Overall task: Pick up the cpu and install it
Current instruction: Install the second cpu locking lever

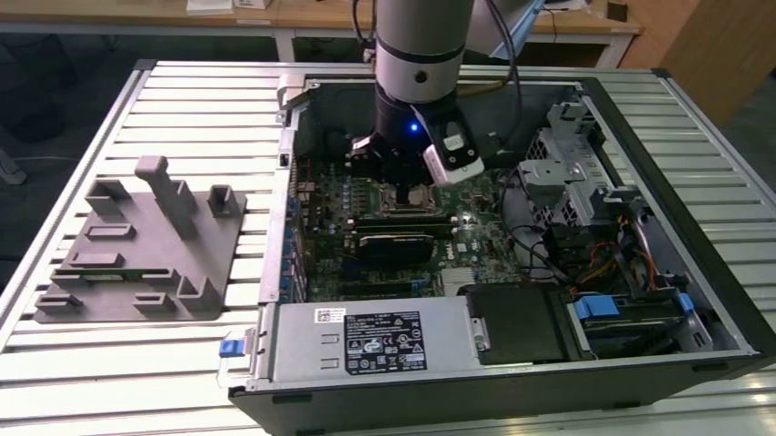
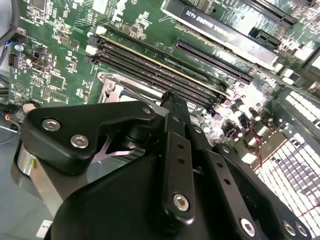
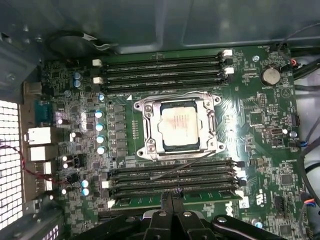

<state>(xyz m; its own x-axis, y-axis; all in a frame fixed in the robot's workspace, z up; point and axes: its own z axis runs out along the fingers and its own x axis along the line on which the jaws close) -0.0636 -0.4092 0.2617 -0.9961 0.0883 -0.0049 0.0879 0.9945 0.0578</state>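
Silver cpu point(image 3: 179, 124) seated in motherboard socket point(image 3: 145, 125) inside open computer case point(image 1: 728, 309); jaws pressed together, empty

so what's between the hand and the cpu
In the first wrist view, a bank of long black memory slots lies between the hand and the cpu in its socket.

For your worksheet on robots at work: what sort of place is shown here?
Probably a lab or test workshop for computer assembly: an open computer case lies on a slatted metal table, with a grey fixture tray beside it.
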